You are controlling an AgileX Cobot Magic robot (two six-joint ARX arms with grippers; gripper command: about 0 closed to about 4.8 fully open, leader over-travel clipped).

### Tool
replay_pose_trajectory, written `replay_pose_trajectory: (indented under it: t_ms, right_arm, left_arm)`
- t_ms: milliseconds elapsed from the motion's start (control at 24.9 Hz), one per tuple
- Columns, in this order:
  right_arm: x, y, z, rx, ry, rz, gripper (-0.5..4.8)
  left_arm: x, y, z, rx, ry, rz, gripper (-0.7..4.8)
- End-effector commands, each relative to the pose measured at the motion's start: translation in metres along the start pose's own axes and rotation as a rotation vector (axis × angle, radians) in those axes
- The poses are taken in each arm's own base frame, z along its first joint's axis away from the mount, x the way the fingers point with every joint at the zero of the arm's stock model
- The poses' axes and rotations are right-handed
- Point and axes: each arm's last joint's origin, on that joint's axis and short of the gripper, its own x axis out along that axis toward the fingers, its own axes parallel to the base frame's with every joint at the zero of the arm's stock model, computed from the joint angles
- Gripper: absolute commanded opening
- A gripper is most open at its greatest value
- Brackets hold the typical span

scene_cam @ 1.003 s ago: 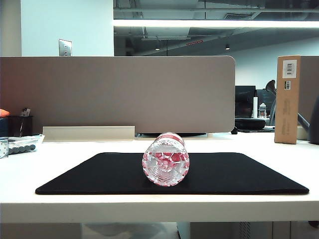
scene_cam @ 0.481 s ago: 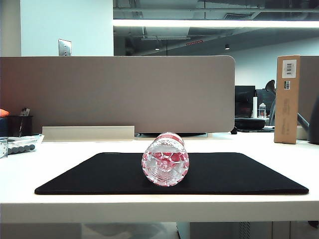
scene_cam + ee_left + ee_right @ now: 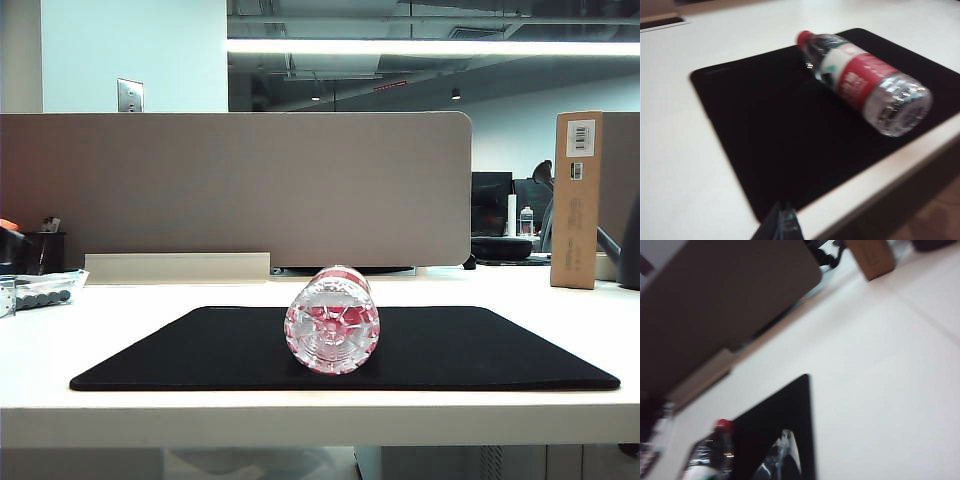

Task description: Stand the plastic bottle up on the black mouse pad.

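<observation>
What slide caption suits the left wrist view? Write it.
Plastic bottle lying sideways on black mouse pad, untouched.
</observation>
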Motion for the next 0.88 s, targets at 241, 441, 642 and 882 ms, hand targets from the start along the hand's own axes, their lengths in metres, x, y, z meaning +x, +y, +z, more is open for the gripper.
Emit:
replay_pose_trajectory:
  t_ms: [241, 441, 642, 882]
  right_arm:
    - [-0.008, 0.028, 0.023, 0.236, 0.067, 0.246, -0.03]
    - [0.004, 0.056, 0.051, 0.284, 0.302, 0.266, -0.05]
    - [0.045, 0.075, 0.073, 0.289, 0.553, 0.187, -0.05]
    - [0.113, 0.101, 0.076, 0.218, 0.794, 0.180, -0.05]
  left_arm:
    - [-0.001, -0.009, 0.003, 0.016, -0.016, -0.082, -0.04]
    - [-0.001, -0.009, 0.003, 0.016, -0.016, -0.082, -0.04]
    - [-0.001, -0.009, 0.003, 0.016, -0.016, -0.082, -0.04]
    - [-0.001, -0.009, 0.002, 0.016, -0.015, -0.081, -0.04]
